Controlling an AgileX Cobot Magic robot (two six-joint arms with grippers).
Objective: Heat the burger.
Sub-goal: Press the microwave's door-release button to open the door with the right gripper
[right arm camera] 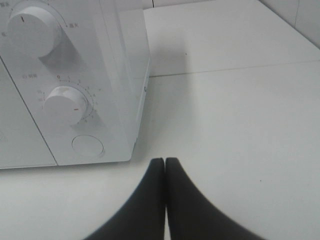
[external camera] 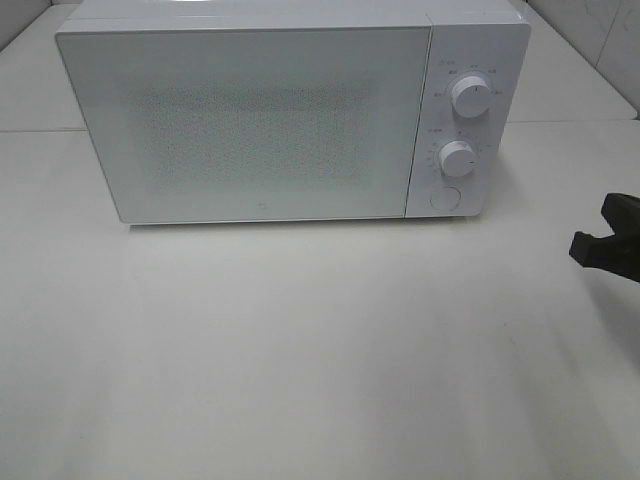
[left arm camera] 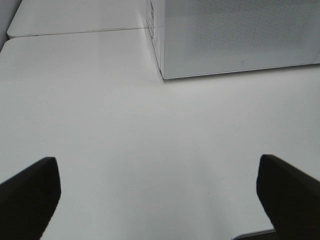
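One white table (external camera: 300,350) carries a closed microwave (external camera: 250,120); left tool (left arm camera: 157,162) gapes wide; right tool (right arm camera: 165,161) pinched together, empty.

Closed microwave (external camera: 260,120) blocks the back, but the table (external camera: 300,360) in front gives loads of room to pass.

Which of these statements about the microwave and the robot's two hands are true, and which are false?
1. The microwave is shut. True.
2. The right hand is open. False: its fingers are pressed together.
3. The left hand is open and empty. True.
4. A burger lies before the microwave. False: no burger shows in any view.
5. The microwave has two knobs. True.
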